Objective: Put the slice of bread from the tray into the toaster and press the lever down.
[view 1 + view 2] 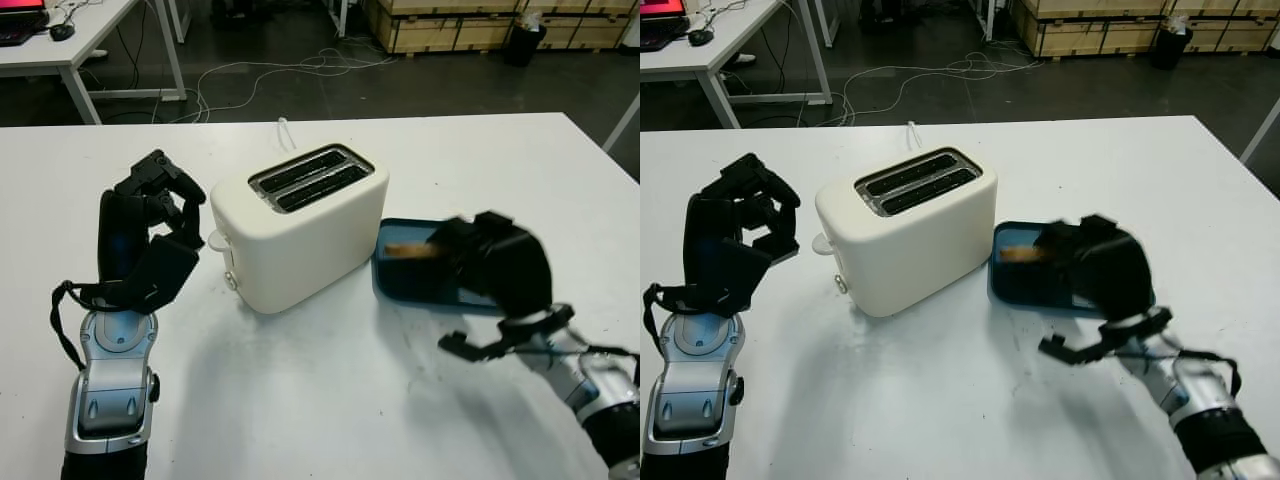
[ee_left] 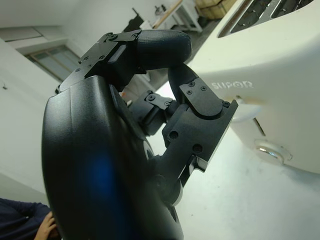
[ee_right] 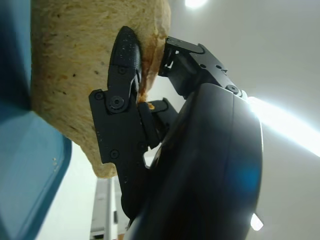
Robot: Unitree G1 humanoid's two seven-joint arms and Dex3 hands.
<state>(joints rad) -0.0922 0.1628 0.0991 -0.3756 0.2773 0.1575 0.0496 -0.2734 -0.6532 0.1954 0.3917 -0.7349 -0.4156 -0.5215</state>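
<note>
A flat blue plastic tray sits on the white table, right of the middle of the head camera picture. It lies just beside the cream white two-slot toaster, which stands in the middle of the picture. A light brown slice of bread is over the far part of the tray. The toaster's two dark slots are on top, and I cannot see anything inside them. A small white lever sticks out of the toaster's left end.

The right hand is at the lower right, over the tray. Its arm comes up from the bottom right corner. In the right wrist picture its black fingers pinch the slice of bread, with one finger pressed on the flat crumb side.

The left hand is at the left of the picture, held up above the table, just beside the toaster's lever end. Its fingers are curled in and hold nothing. Its silver arm rises from the bottom left corner.
</note>
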